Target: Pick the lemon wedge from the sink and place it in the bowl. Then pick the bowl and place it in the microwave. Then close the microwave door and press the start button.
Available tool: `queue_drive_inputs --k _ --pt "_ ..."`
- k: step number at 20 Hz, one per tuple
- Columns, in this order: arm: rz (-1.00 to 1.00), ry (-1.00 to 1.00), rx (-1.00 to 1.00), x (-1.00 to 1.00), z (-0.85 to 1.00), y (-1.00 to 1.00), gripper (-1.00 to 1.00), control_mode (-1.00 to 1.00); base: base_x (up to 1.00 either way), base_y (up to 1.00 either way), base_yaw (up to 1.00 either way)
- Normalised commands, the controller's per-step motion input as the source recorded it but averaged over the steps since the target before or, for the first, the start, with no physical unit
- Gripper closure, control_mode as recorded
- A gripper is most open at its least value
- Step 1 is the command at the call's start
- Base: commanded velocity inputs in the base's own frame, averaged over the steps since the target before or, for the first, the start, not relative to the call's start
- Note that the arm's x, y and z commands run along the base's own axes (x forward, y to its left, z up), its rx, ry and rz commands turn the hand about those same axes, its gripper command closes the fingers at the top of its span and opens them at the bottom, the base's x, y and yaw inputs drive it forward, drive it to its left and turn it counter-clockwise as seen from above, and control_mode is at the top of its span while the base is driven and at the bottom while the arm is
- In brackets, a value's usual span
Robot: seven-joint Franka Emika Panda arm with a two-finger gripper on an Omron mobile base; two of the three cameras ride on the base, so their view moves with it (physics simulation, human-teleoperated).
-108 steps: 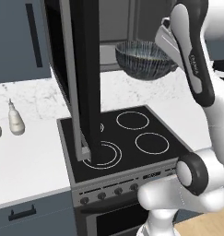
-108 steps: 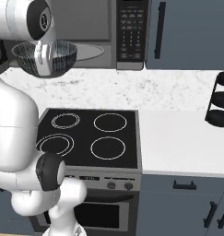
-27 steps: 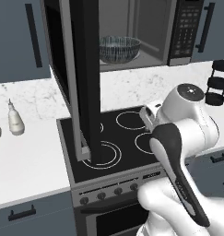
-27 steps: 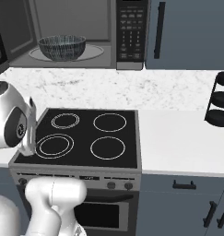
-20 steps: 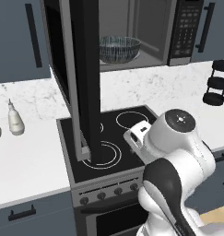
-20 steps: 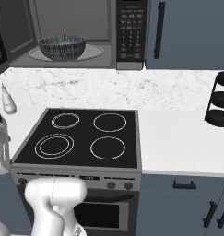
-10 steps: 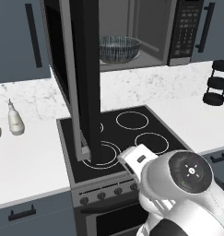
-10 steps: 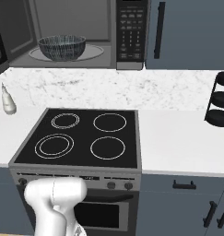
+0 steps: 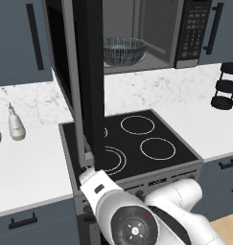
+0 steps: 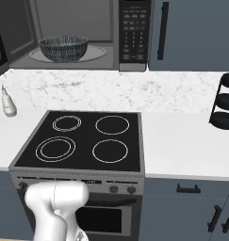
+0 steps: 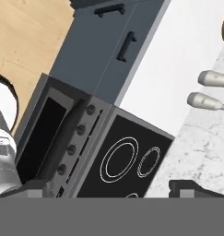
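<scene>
Black with steel trim, the microwave (image 10: 87, 33) is built in above a four-ring stovetop (image 10: 85, 140), its keypad panel (image 10: 133, 33) on the right side; the microwave door (image 9: 82, 81) stands swung wide open, seen nearly edge-on in the left base view, reaching forward over the left part of the stovetop. Inside the cavity, the bowl (image 10: 63, 48), dark and streaked outside, sits upright on the floor of the compartment, toward its left half in the right base view; whether the lemon wedge lies in it cannot be told. Plain white worktop (image 10: 182, 136) runs on both sides of the stovetop, carrying two small pale bottles (image 9: 15, 125) to the left and a dark tiered stand (image 10: 225, 101) to the right. Robot arm (image 9: 132, 215) is folded low before the oven front. Dark fingertips (image 11: 191, 188) of the pincer (image 11: 109, 190) rise at the lower edge of the hand view, set wide apart with nothing between them, looking at the oven front, its knobs (image 11: 75, 138) and the stovetop rings
</scene>
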Motion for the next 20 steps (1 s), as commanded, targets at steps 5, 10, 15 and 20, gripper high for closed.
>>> queue_drive_inputs --k 5,10,15,20 --pt "-0.02 -0.17 -0.03 0.0 0.03 1.0 -1.0 -1.0 0.0 0.0 0.0" --pt "-0.09 -0.1 -0.01 0.26 0.52 0.54 -1.0 -1.0 0.0 0.0 0.0" --pt "-0.12 -0.07 0.0 0.43 0.8 -0.11 -1.0 -1.0 0.0 0.0 0.0" --pt "-0.1 -0.11 0.01 0.39 0.58 -0.56 -1.0 -1.0 0.0 0.0 0.0"
